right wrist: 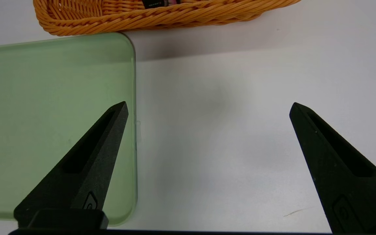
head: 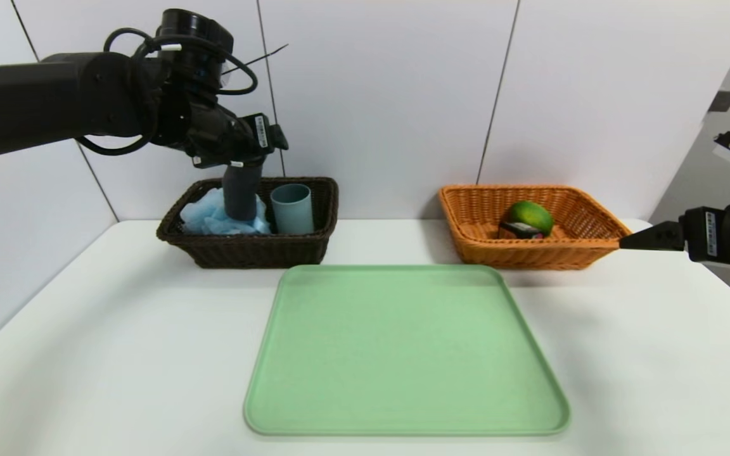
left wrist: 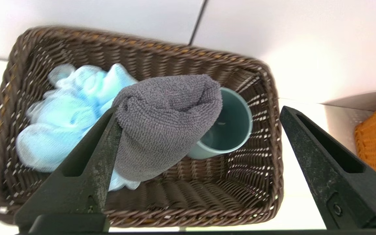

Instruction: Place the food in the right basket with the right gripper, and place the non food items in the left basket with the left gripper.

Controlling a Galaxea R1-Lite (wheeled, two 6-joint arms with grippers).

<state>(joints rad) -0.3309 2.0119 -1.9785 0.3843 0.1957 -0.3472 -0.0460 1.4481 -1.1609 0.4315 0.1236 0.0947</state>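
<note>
My left gripper (head: 241, 166) hovers over the dark brown left basket (head: 244, 248), its jaws wide open (left wrist: 199, 109). The dark grey towel (head: 240, 193) stands on end below it and leans against one finger (left wrist: 100, 153), its lower end on the light-blue puff (head: 213, 216). The teal cup (head: 292, 208) stands upright beside them in the basket; the towel (left wrist: 165, 120) overlaps its rim (left wrist: 233, 127). The green fruit (head: 531, 216) and black box (head: 520, 230) lie in the orange right basket (head: 530, 254). My right gripper (head: 632, 240) waits open beside that basket, holding nothing (right wrist: 207, 106).
A pale green tray (head: 403, 348) lies in the middle of the white table, in front of both baskets, with nothing on it. It lies to the left of my right gripper. White wall panels stand close behind the baskets.
</note>
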